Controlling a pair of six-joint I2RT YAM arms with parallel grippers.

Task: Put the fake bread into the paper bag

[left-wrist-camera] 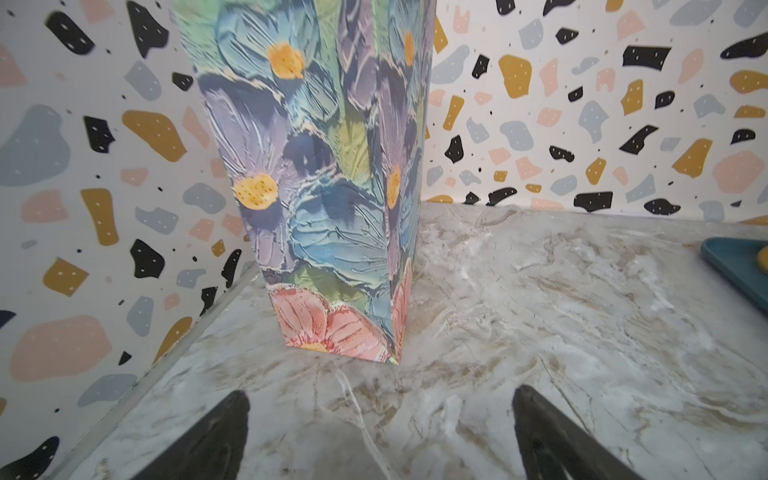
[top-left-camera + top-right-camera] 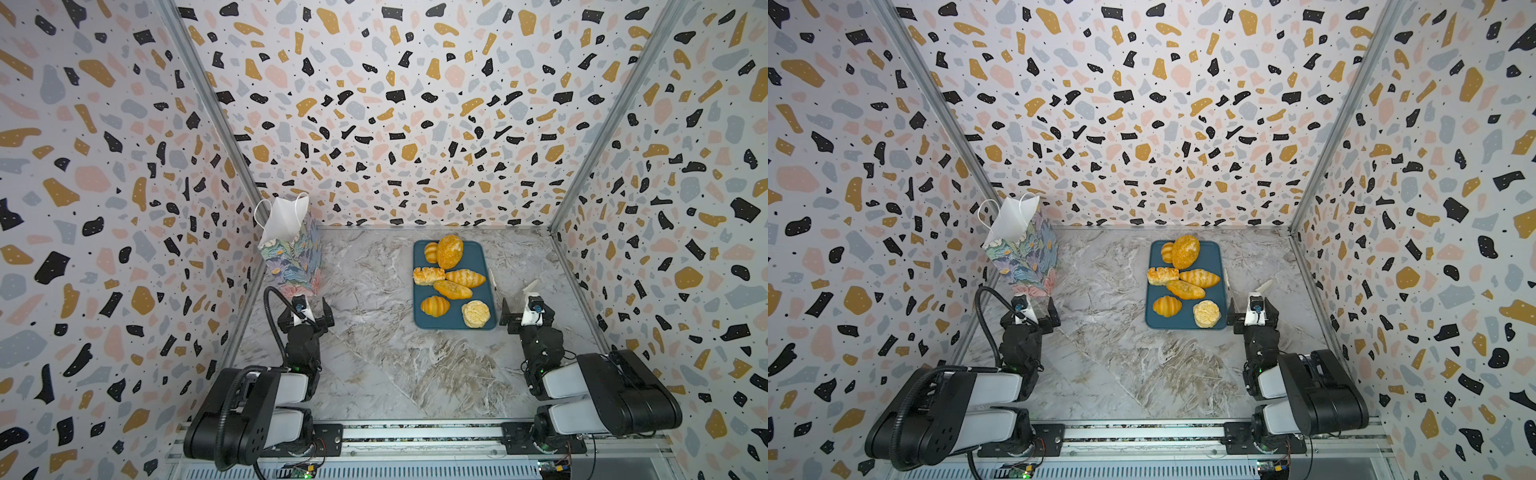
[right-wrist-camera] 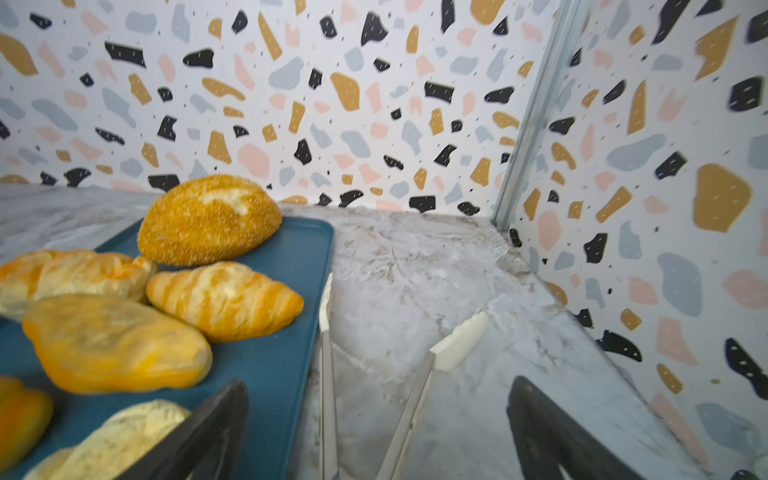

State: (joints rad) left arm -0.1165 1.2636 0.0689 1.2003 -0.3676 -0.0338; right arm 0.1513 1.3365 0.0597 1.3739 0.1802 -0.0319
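Well apart — fake bread (image 2: 449, 250) on tray (image 2: 478, 257), paper bag (image 2: 291, 253) upright.

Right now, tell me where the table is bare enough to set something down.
Bare marble: the wide stretch between the paper bag and the tray, and the near area between the left arm and right arm. Crowded: the tray, filled with fake bread, and the strip along its right edge, where tongs lie by the right gripper.
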